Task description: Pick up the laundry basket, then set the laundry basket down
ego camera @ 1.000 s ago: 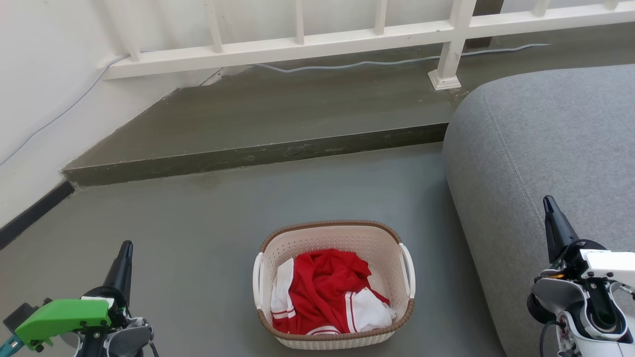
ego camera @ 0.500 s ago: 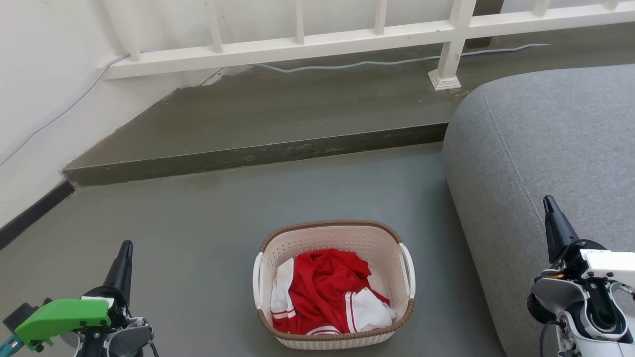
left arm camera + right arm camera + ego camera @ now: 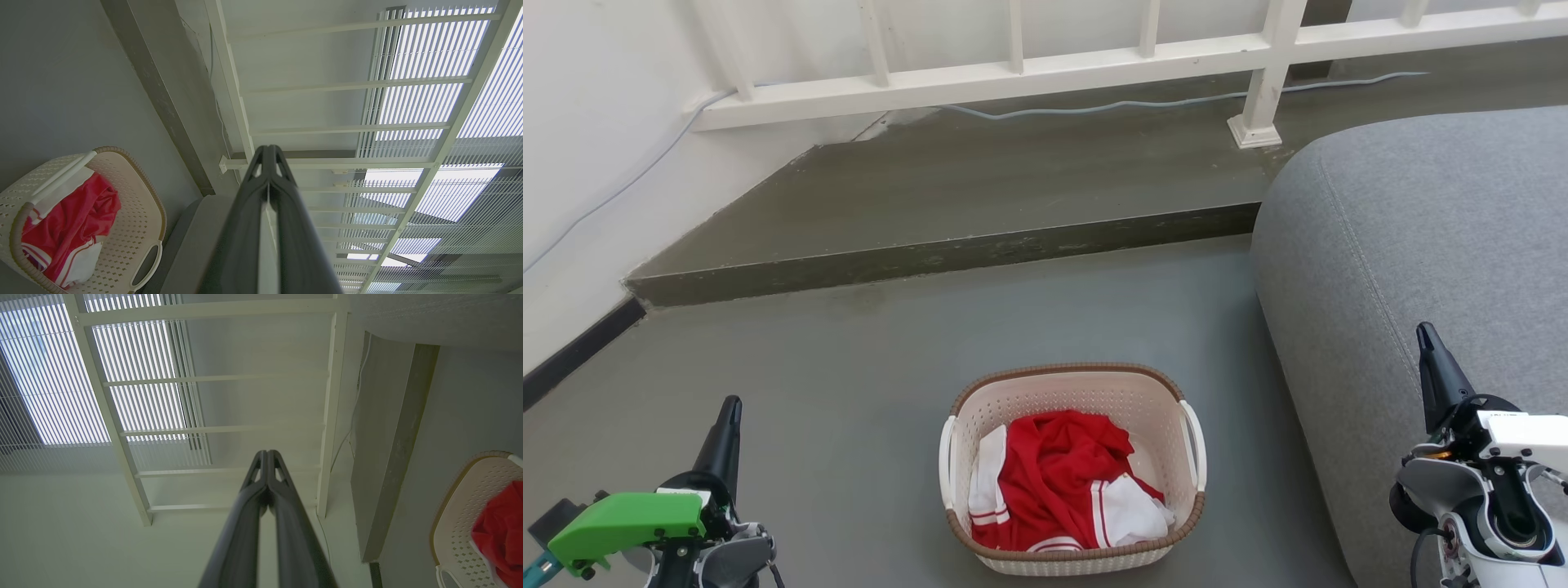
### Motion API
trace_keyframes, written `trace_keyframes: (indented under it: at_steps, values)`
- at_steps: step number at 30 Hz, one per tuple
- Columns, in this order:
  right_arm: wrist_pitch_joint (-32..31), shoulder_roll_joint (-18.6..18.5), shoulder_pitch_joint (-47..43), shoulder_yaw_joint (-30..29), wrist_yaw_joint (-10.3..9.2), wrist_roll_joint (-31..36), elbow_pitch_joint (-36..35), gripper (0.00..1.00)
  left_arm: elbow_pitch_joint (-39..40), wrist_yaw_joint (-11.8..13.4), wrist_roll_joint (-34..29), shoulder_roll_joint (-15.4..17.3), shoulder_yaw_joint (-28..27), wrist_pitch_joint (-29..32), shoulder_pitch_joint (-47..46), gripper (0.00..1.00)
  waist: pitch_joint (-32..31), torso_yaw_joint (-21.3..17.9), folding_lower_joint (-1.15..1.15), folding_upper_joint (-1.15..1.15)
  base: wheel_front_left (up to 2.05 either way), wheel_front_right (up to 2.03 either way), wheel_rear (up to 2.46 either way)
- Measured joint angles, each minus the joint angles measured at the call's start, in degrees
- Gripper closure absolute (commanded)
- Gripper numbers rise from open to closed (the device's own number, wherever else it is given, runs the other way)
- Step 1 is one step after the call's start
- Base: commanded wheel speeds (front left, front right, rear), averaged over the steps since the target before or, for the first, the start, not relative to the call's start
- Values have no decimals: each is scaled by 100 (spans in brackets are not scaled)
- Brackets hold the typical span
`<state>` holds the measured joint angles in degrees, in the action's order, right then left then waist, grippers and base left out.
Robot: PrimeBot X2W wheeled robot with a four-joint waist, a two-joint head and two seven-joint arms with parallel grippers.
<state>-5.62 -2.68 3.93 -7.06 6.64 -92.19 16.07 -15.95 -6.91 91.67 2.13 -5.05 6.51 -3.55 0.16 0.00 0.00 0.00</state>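
Laundry basket [image 3: 1068, 369], lying apart from the closed, empty left end effector [image 3: 732, 406] and right end effector [image 3: 1424, 335], could tilt and spill its clothes [image 3: 1062, 474] if lifted unevenly.

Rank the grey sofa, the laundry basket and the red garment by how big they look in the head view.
1. grey sofa, though it runs out of frame.
2. laundry basket.
3. red garment, lying inside the basket.
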Motion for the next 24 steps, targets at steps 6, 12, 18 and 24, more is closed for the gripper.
trace_keyframes:
  at_steps: [6, 12, 18, 24]
  values:
    - [0, 4, 0, 0, 0, 0, 0, 100, 1, 0, 0, 0, 0, 0, 0, 100, 0, 0, 0, 0, 0, 0, 0]
    - [0, 7, 0, -1, 0, 0, 0, 100, 1, 0, 0, 0, 0, 0, 0, 100, 0, 0, 0, 0, 0, 0, 0]
    - [0, 7, 0, -1, 0, 0, -1, 100, 2, 0, 0, 0, 0, 0, 0, 100, 0, 0, 0, 0, 0, 0, 0]
    - [0, 7, 0, -1, 0, 0, -1, 100, 2, 0, 0, 0, 1, 0, 0, 100, 0, 0, 0, 0, 0, 0, 0]
